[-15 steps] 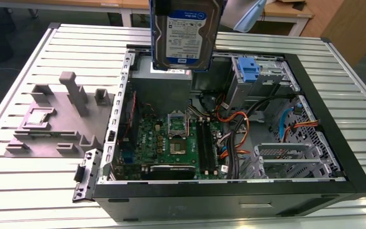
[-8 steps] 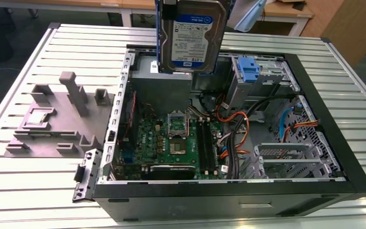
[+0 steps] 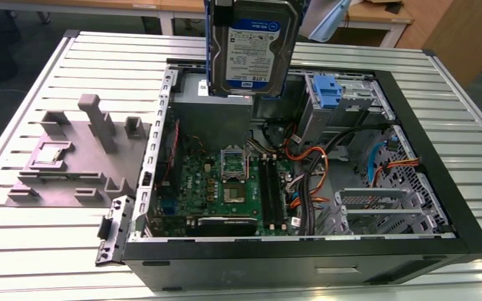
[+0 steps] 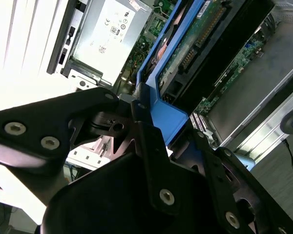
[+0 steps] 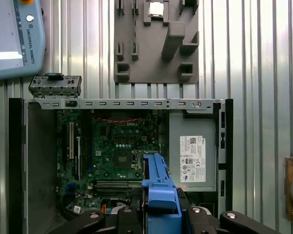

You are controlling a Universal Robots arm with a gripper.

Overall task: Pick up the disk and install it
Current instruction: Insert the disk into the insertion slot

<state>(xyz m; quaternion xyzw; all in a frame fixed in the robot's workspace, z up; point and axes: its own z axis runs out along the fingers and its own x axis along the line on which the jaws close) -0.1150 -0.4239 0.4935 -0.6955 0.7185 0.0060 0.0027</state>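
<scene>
Grip: black two-finger gripper (image 4: 168,124) closed on the blue plastic rails of the flat silver-grey disk (image 3: 253,47) with white-and-blue label — nothing else held. In the exterior view the disk hangs upright, label toward that camera, above the grey power supply box (image 3: 211,116) at the back of the open black tower case (image 3: 308,258).

Risk, as judged: the hold is on plastic edges only, so a knock against the case wall could twist the disk or drop it onto the green motherboard (image 3: 224,182).

Obstacles: orange and black cables (image 3: 308,166) lie beside the metal drive cage with blue bracket (image 3: 329,94).

Also present — grey moulded fixture (image 3: 73,157) on slatted metal table (image 3: 40,251).
</scene>
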